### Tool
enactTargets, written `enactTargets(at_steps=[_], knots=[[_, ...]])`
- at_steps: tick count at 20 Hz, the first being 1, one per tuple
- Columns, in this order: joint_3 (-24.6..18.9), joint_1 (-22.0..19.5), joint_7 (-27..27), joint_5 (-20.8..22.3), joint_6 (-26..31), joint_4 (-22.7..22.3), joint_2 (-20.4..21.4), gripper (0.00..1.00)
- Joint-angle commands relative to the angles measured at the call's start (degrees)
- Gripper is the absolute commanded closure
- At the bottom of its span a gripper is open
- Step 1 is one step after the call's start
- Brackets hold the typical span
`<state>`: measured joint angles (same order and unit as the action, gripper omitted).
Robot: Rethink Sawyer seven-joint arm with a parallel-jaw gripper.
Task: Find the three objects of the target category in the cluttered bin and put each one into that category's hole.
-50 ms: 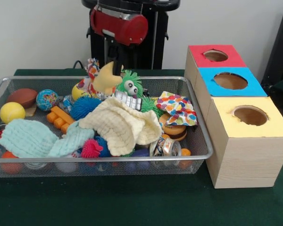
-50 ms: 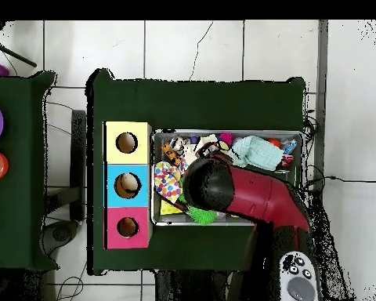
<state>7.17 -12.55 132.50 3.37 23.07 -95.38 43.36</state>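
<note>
A wire mesh bin point(image 1: 198, 123) holds a jumble of toys and cloths. Among them are a cream cloth point(image 1: 120, 125), a mint cloth point(image 1: 30, 139), a polka-dot cloth point(image 1: 179, 107), a green fuzzy toy point(image 1: 130, 84) and a blue spiky ball point(image 1: 83, 107). My gripper point(image 1: 115, 66) hangs over the bin's far side, right against a yellow soft object point(image 1: 106, 79) that rises above the rim. That object hides the gripper's lower part. In the overhead view the arm point(image 2: 222, 188) covers the gripper and the bin's middle. The wooden box has a red hole point(image 1: 215, 55), a blue hole point(image 1: 230, 80) and a yellow hole point(image 1: 250, 115).
Also in the bin are a yellow ball point(image 1: 12, 112), a globe ball point(image 1: 46, 99), a brown football point(image 1: 22, 97), orange blocks point(image 1: 60, 117), a pink spiky ball point(image 1: 91, 148), a burger toy point(image 1: 172, 129) and a can point(image 1: 165, 147). The box point(image 2: 128, 185) stands against the bin's side.
</note>
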Motion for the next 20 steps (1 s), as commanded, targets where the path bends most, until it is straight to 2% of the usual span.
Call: enactTargets(at_steps=[1, 3, 5, 7, 9, 11, 13, 17, 20], knots=[[0.78, 8.48, 11.36, -0.75, -7.33, 6.49, -10.65, 1.00], [1.19, 8.98, 11.89, -2.09, -11.99, 8.27, -14.18, 1.00], [-0.24, 7.17, 10.37, -2.48, -16.13, 9.02, -16.83, 1.00], [-0.66, 6.26, 9.44, -3.06, -16.98, 9.62, -18.21, 1.00], [-0.92, 6.25, 9.36, -4.12, -17.19, 8.90, -18.09, 1.00], [0.13, 8.01, 10.72, -5.98, -17.39, 7.98, -17.71, 1.00], [1.18, 9.63, 11.60, -7.88, -18.53, 7.79, -18.41, 1.00], [0.31, 9.83, 11.18, -10.14, -22.46, 8.16, -21.21, 1.00], [1.02, 11.39, 11.93, -12.49, -22.97, 7.66, -21.51, 1.00]])
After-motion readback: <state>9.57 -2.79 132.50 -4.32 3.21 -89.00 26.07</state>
